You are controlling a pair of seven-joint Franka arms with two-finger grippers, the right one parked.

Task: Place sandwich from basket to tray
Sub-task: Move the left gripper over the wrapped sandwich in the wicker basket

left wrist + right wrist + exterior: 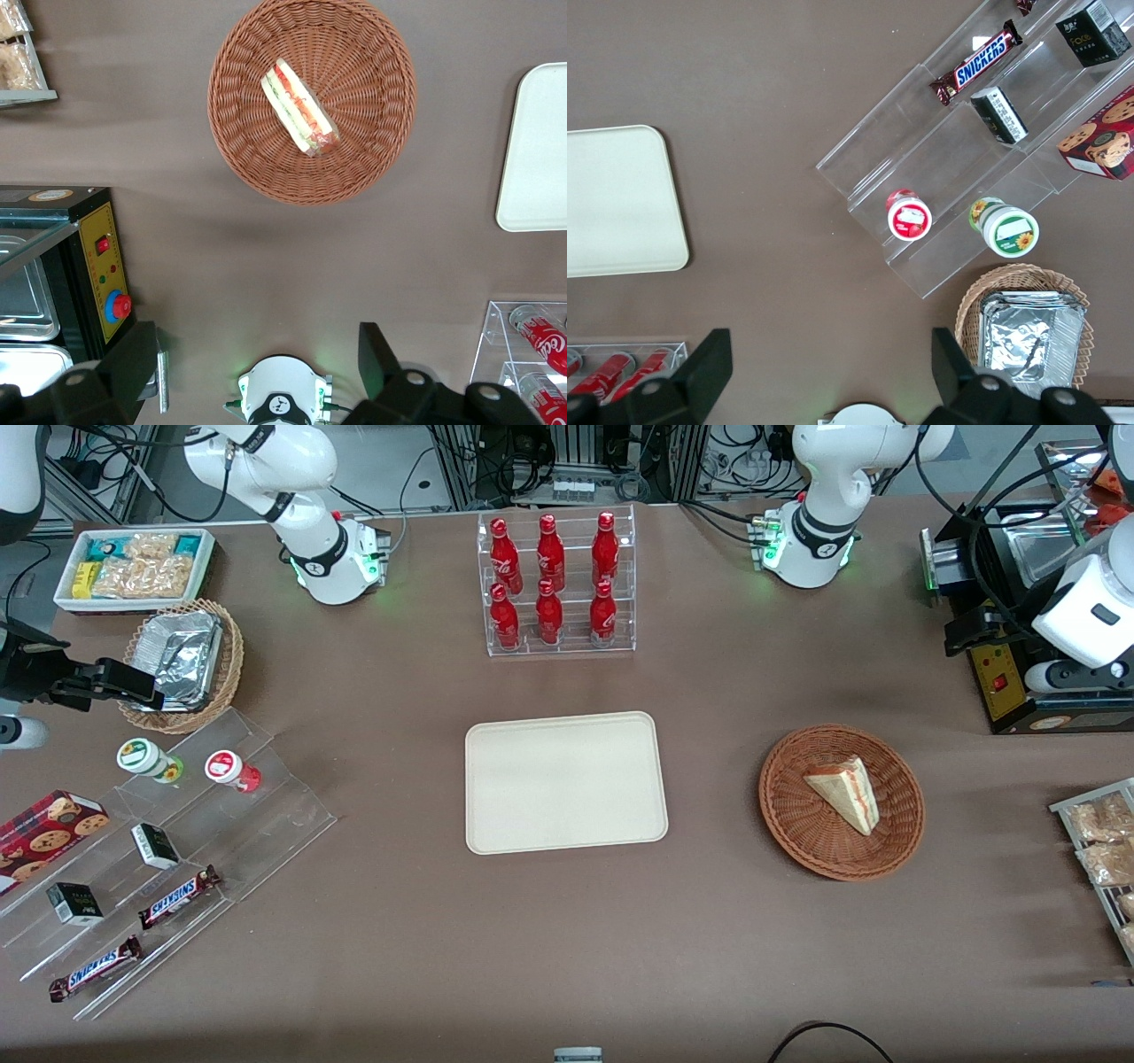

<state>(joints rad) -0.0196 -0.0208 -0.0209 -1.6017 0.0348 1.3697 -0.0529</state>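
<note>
Tabletop basket (802, 828) holds sandwich (844, 791); gripper (257, 367) above.

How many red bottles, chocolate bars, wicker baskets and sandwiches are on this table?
Red cola bottles: 6
Snickers chocolate bars: 2
Round wicker baskets: 2
Triangular wedge sandwich: 1
Total: 11
Open gripper hangs above the table, farther from the front camera than the reddish-brown basket.

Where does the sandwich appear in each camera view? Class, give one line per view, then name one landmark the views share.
Front view: the sandwich lies in the basket, toward the working arm's end of the table from the tray.
Left wrist view: the sandwich lies in the basket; the open hand hangs high above the table, away from it.
Right wrist view: not in it.
Shared landmark: the cream tray, seen in all three views.
</note>
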